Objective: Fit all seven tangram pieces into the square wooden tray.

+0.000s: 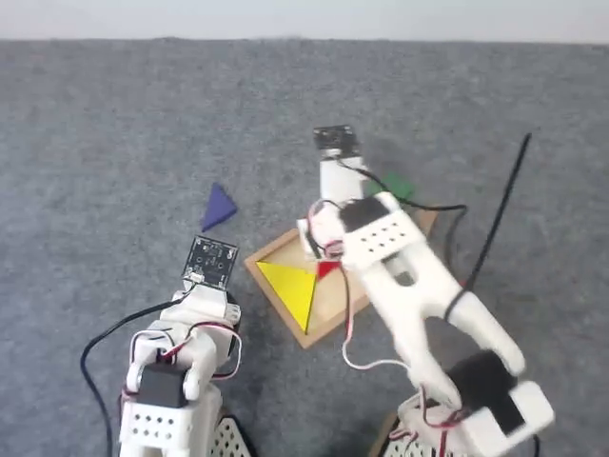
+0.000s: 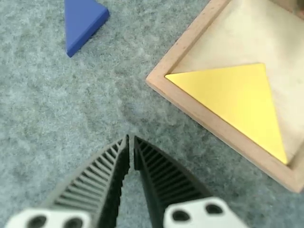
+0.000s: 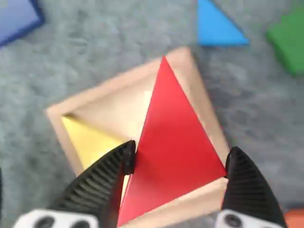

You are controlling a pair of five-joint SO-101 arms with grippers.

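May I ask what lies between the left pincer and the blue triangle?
Bare grey carpet, from left pincer to blue triangle, in the left wrist view.

The table (image 1: 114,124) has a grey felt surface. Lying directly on it: square wooden tray (image 1: 271,293) at centre; dark blue triangle (image 1: 220,205) to the tray's far left; green piece (image 1: 398,186) beyond the tray's far-right side.
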